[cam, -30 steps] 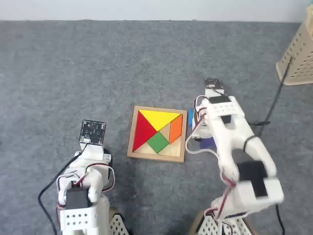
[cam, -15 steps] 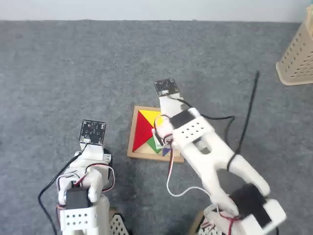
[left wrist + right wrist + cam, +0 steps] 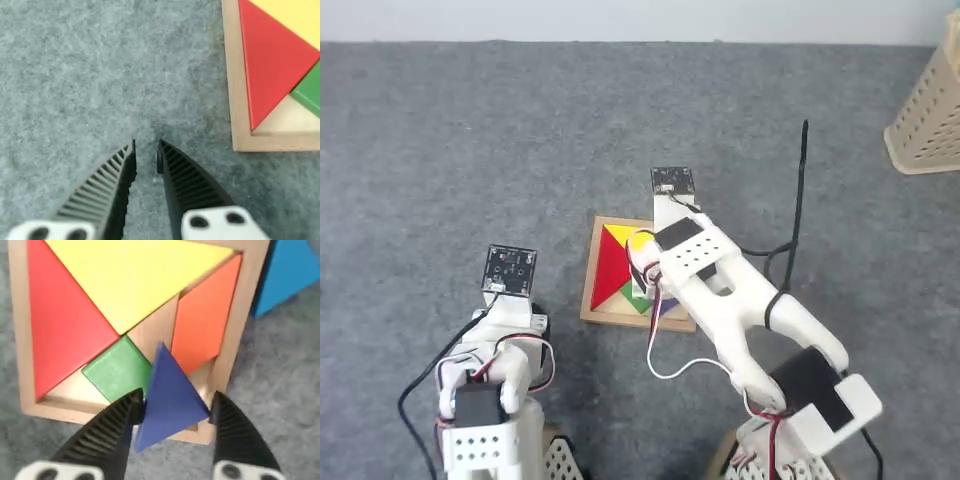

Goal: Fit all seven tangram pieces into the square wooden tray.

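Grey surface (image 3: 470, 130) bears the tray (image 3: 252, 305) with four pieces (image 3: 130, 280) seated; right end effector (image 3: 175, 400) holds a blue triangle (image 3: 170, 395) over the gap; left end effector (image 3: 146, 150), narrow and empty, sits beside the tray; seemingly three pieces left.

Triangle pc (image 3: 167, 395) btwn R jaws, over tray (image 3: 248, 305).

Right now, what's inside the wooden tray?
A red triangle, yellow triangle, green square and orange piece, with bare wood between. The blue triangle held above hides the corner beneath it.
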